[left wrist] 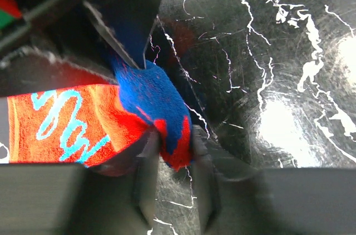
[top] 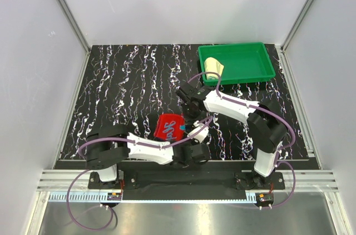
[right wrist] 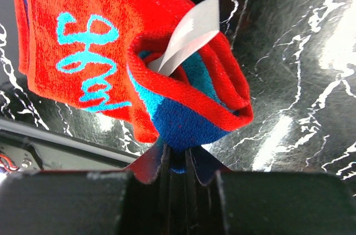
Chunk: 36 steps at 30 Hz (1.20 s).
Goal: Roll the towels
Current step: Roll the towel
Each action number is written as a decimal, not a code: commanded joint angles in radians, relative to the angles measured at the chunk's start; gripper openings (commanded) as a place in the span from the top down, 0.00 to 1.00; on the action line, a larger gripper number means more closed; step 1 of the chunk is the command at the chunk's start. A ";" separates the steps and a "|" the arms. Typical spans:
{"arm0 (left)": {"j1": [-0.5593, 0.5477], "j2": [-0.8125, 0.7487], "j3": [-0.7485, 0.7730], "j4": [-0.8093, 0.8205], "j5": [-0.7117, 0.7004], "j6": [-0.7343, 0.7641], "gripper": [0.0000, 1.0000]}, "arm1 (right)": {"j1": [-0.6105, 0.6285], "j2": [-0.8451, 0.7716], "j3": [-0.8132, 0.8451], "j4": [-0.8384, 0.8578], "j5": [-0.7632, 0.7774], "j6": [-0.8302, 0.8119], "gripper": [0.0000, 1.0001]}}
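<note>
Red cloth towel with teal-blue patterns is over near-centre of black marbled table, spreading leftward from its curled right edge, where left gripper pinches a blue-red corner and right gripper clamps the fold, long axis unclear.

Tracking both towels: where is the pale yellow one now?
In the top view, the pale yellow towel lies in the left end of the green tray at the table's far right, away from the red towel.
</note>
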 commanded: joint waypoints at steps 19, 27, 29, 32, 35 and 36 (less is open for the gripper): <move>0.099 -0.246 -0.163 0.157 0.244 -0.047 1.00 | -0.082 -0.147 0.042 -0.143 0.142 -0.051 0.29; 0.183 -0.337 -0.249 0.258 0.416 -0.082 1.00 | -0.191 -0.283 0.062 -0.223 0.261 -0.075 0.19; 0.223 -0.367 -0.264 0.281 0.495 -0.102 1.00 | -0.196 -0.332 0.048 -0.196 0.265 -0.072 0.19; 0.293 -0.424 -0.309 0.331 0.605 -0.145 1.00 | -0.196 -0.401 -0.019 -0.107 0.211 -0.066 0.18; 0.362 -0.466 -0.338 0.341 0.687 -0.188 1.00 | -0.196 -0.461 -0.113 0.026 0.095 -0.065 0.20; 0.378 -0.470 -0.346 0.337 0.702 -0.199 1.00 | -0.196 -0.477 -0.168 0.060 0.025 -0.059 0.21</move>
